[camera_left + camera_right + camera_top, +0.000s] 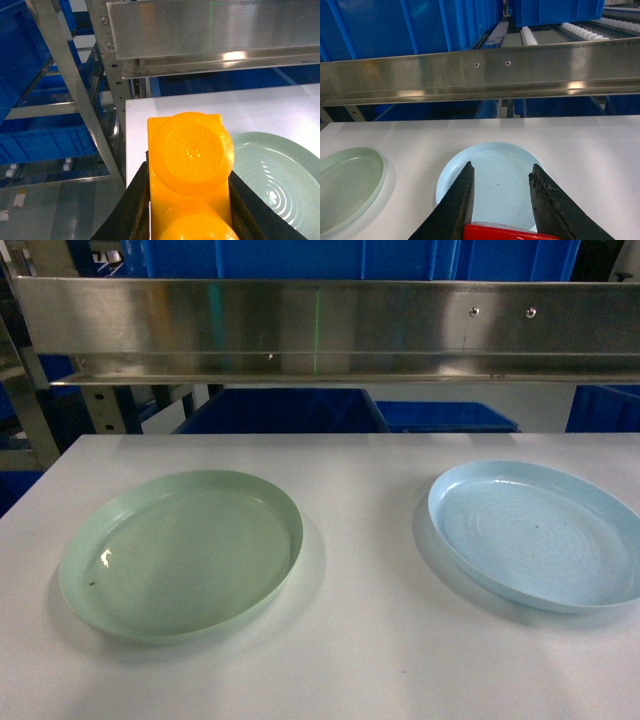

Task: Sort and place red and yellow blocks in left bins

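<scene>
In the left wrist view my left gripper (pixel 189 172) is shut on a yellow block (pixel 192 155) with round studs, which fills the gap between the black fingers. It hangs over the table's left edge, just left of the pale green plate (pixel 280 170). My right gripper (pixel 502 167) holds a red block (pixel 507 232) deep between its fingers, their tips standing apart over the light blue plate (pixel 495 175). From the head camera the green plate (pixel 90 580) lies on the left and the blue plate (pixel 600 540) on the right, both bare. Neither gripper shows there.
A white table (pixel 360 650) carries both plates. A steel shelf rail (pixel 320 330) runs across above its far edge. Blue bins (pixel 280 412) stand behind and below it. A steel rack post (pixel 75 95) and blue crates (pixel 45 142) stand off the table's left side.
</scene>
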Motion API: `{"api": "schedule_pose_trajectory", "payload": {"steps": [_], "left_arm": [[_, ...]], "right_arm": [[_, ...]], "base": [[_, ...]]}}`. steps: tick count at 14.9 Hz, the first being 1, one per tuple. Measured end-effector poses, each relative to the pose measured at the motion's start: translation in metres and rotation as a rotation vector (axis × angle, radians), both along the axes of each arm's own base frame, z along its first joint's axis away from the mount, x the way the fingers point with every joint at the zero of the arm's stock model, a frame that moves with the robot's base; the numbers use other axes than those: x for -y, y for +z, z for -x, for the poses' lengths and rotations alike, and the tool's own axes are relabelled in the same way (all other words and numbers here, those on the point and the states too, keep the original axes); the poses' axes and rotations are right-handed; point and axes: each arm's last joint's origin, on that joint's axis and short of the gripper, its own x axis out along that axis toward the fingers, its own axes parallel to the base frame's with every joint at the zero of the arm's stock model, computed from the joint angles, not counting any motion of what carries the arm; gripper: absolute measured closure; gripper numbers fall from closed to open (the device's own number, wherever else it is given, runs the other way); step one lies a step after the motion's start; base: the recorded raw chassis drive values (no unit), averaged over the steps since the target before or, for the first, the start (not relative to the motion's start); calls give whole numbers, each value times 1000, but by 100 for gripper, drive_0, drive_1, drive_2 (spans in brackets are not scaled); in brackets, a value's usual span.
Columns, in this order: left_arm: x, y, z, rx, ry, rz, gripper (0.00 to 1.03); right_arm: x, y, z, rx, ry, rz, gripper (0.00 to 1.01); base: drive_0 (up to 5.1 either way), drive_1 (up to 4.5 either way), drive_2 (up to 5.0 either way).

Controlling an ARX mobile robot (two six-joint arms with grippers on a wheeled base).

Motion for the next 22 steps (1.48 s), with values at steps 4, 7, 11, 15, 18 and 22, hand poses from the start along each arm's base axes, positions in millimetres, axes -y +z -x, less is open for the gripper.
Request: {"api": "schedule_pose_trajectory", "payload": {"steps": [4,7,11,15,18,22], "left_arm": [[-2,3,0,66,-31,39,75],[-2,2,0,63,-31,54,75],[-2,2,1,64,-35,67,75],[-2,2,1,63,-34,66,75],[-2,2,1,63,-34,66,75],[-2,2,1,62,-32,66,75]], "right_arm": [[0,0,0,0,0,0,74],[0,0,0,0,0,0,74],[0,0,0,-2,-1,0,74],[0,0,0,-1,0,0,74],[0,0,0,-1,0,0,74],[0,0,0,1,0,0,74]], "base": [[0,0,0],[-162,53,111],[-478,236,282],[-496,249,249],[-499,247,247],[-497,248,248]]}}
